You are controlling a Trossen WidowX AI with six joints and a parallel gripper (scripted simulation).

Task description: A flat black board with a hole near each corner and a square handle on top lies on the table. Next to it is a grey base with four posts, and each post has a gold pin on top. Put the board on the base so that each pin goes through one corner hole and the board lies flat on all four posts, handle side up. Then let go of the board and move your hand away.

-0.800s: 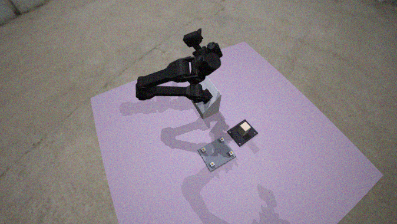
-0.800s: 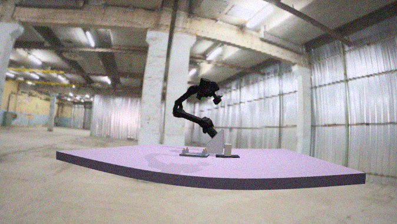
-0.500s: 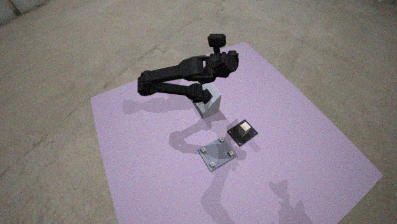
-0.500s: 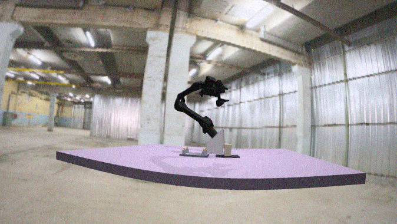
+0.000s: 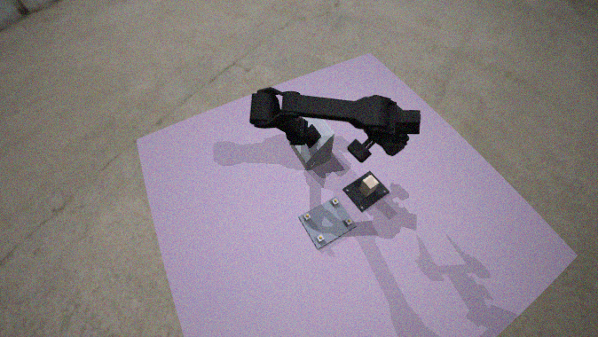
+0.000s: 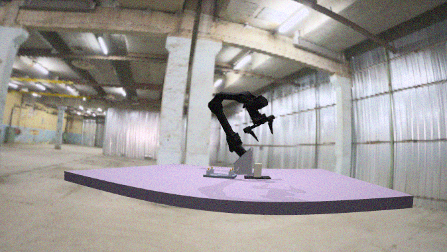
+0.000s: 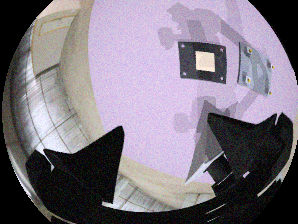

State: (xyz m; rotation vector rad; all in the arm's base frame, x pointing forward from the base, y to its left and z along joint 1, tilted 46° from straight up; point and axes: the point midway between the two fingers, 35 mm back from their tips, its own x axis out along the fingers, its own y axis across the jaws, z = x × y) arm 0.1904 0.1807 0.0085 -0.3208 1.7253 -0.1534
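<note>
Flatly, the black board (image 5: 355, 195) (image 6: 249, 177) (image 7: 189, 67) shows its pale square handle (image 5: 370, 182) (image 6: 258, 170) (image 7: 205, 61) upward; the gripper (image 6: 264, 136) (image 7: 168, 124) is wide open.

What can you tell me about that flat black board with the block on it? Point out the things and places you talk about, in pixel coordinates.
The black board (image 5: 353, 192) (image 6: 249, 177) (image 7: 190, 73) is a thin, roughly square plate, dark and matte, with a small light hole near each corner. A cream, square-topped block, its handle (image 5: 370, 183) (image 6: 258, 170) (image 7: 205, 61), stands up from the middle. It lies flat on the purple table (image 5: 231, 266) (image 6: 166, 186) (image 7: 130, 90), handle up, beside the grey base (image 5: 327, 236) (image 6: 219, 176) (image 7: 256, 86). The tool isn't touching it.
</note>
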